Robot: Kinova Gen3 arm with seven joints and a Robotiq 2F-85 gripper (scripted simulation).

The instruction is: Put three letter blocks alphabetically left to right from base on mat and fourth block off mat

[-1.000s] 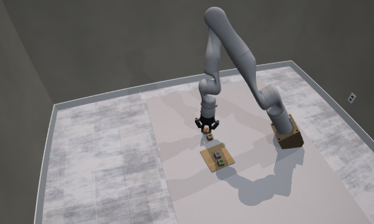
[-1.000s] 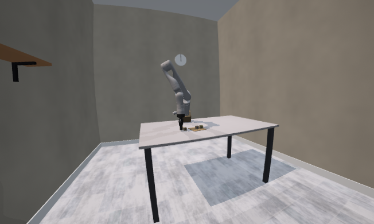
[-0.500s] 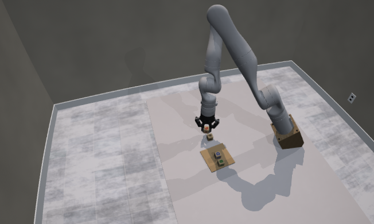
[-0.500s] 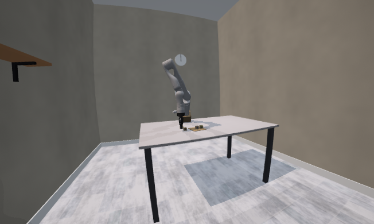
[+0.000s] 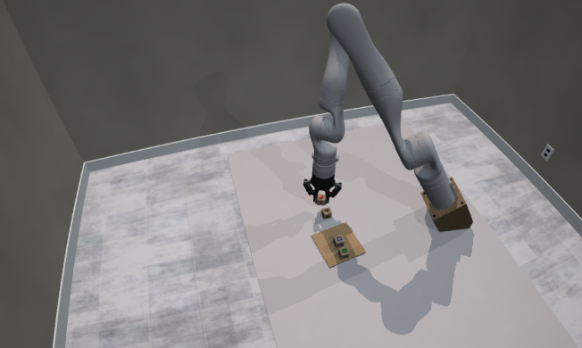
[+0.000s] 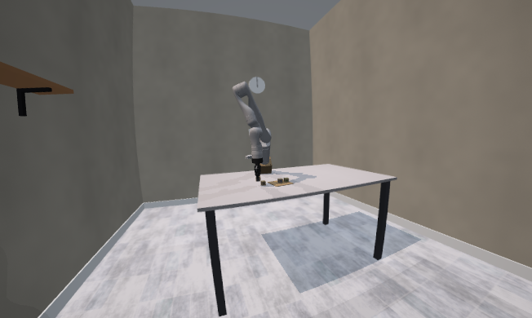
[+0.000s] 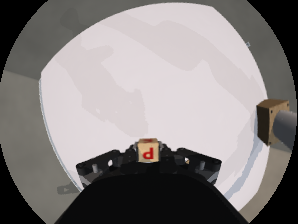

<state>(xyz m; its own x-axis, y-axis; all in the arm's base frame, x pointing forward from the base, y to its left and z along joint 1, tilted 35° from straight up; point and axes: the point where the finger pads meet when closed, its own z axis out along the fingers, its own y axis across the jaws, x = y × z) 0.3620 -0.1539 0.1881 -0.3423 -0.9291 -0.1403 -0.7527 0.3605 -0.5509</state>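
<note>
My gripper (image 5: 321, 196) (image 6: 258, 177) (image 7: 148, 146) is shut on a wooden block with a red letter d (image 5: 321, 197) (image 7: 148, 152) and holds it above the table, a short way off the mat. The brown mat (image 5: 325, 252) (image 6: 276, 183) lies flat on the table. On it stand a block with a blue letter (image 5: 338, 240) and a block with a green letter (image 5: 344, 252), side by side. In the exterior view they show as two small cubes (image 6: 282, 179). A plain block (image 5: 326, 212) (image 6: 263, 183) lies on the table just off the mat's edge, below the gripper.
The arm's wooden base (image 5: 448, 214) (image 7: 280, 119) stands on the table to the right of the mat. The table (image 5: 428, 303) (image 6: 334, 179) has black legs. A shelf (image 6: 28, 83) hangs on the far left wall.
</note>
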